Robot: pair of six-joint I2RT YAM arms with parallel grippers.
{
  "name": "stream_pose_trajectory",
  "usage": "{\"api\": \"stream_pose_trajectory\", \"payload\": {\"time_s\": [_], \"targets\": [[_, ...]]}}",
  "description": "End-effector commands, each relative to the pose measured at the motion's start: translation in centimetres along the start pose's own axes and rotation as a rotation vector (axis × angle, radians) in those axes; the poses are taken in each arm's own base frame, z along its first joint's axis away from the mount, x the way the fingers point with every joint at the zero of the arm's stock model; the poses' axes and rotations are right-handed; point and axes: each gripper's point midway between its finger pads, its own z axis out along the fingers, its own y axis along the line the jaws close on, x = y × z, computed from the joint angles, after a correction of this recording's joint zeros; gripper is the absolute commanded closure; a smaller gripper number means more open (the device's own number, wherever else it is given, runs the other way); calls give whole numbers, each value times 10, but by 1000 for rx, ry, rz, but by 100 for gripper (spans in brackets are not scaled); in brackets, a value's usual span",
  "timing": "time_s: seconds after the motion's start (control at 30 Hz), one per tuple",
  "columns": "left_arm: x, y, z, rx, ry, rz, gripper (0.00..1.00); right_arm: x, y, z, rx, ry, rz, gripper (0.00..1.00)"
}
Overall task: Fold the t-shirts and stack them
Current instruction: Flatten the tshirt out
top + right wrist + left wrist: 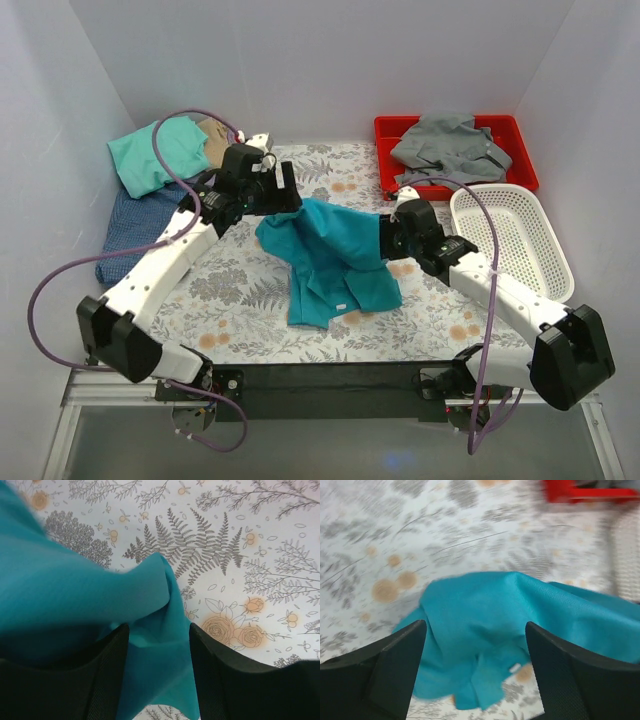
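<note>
A deep-teal t-shirt (330, 262) lies crumpled and partly bunched up in the middle of the floral table. My left gripper (287, 195) is at its far left edge. In the left wrist view the gripper (475, 625) is open wide, with the teal cloth (510, 615) below it and nothing between the fingers. My right gripper (384, 240) is at the shirt's right edge. It is open too (158, 626), hovering over a fold of teal cloth (150, 605); I cannot tell if it touches the cloth. The left wrist view is blurred.
Mint green (155, 152), tan (212, 135) and blue-checked (135, 225) shirts lie piled at the far left. A grey shirt (450, 145) sits in the red tray (385, 130) at the back right. A white mesh basket (545, 270) stands right of my right arm.
</note>
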Motion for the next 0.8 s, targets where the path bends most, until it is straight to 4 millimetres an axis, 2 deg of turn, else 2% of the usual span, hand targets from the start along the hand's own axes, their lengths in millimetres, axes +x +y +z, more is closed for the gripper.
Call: {"api": "stream_pose_trajectory", "payload": {"time_s": [0.0, 0.03, 0.07, 0.13, 0.17, 0.23, 0.3, 0.33, 0.43, 0.5, 0.53, 0.67, 0.77], "targets": [[27, 85, 36, -275, 47, -79, 19, 0, 17, 5, -85, 6, 12, 43], [28, 107, 37, -333, 46, -109, 19, 4, 17, 5, -90, 15, 14, 43], [29, 120, 34, -387, 28, -107, 19, 9, 15, 6, -85, 24, 15, 43], [25, 135, 29, -425, 8, -98, 18, 11, 10, 6, -63, 18, 16, 43], [21, 135, 26, -424, -11, -86, 18, 16, 7, 6, -54, 24, 15, 42], [9, 125, 21, -372, -41, -60, 18, 17, 5, 9, -47, 23, 4, 42], [7, 108, 23, -280, -25, -39, 17, 18, 5, 13, -46, 37, -1, 42], [8, 92, 24, -192, 1, -40, 17, 19, 7, 15, -59, 47, -4, 42], [23, 56, 26, 9, 88, -46, 16, 24, 17, 19, -109, 84, -9, 42], [33, 48, 26, 62, 125, -69, 16, 30, 23, 25, -152, 122, -34, 42], [38, 39, 26, 114, 142, -76, 16, 32, 34, 24, -211, 144, -42, 42], [75, 46, 38, 118, 229, -123, 16, 42, 40, 34, -256, 198, -66, 44], [90, 46, 40, 124, 269, -134, 15, 33, 51, 32, -301, 166, -98, 44]]}}
